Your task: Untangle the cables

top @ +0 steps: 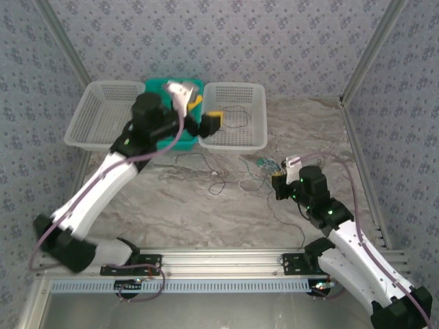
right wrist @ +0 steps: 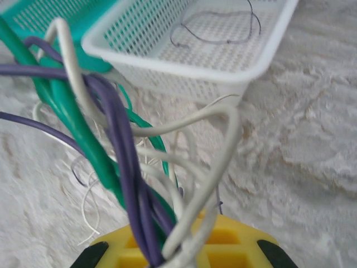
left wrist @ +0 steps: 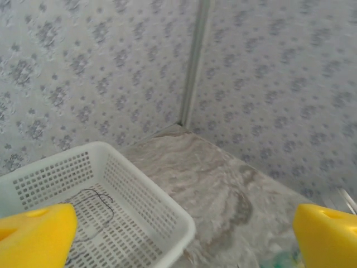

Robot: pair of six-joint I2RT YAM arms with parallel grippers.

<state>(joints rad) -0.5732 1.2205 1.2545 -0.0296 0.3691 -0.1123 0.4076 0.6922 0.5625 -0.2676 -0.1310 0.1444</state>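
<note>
Tangling on the marbled tabletop, thin cables are seen from above beside the right gripper. Left wrist: the left gripper is spread wide, empty, over a perforated white basket. Right wrist: glossy cables are pinched between closed jaws.

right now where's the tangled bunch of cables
In the top view the tangled bunch is right of centre on the table, just in front of the right white basket, pinched by the right gripper.

Lab cell: wallpapered walls, aluminium frame.
</note>
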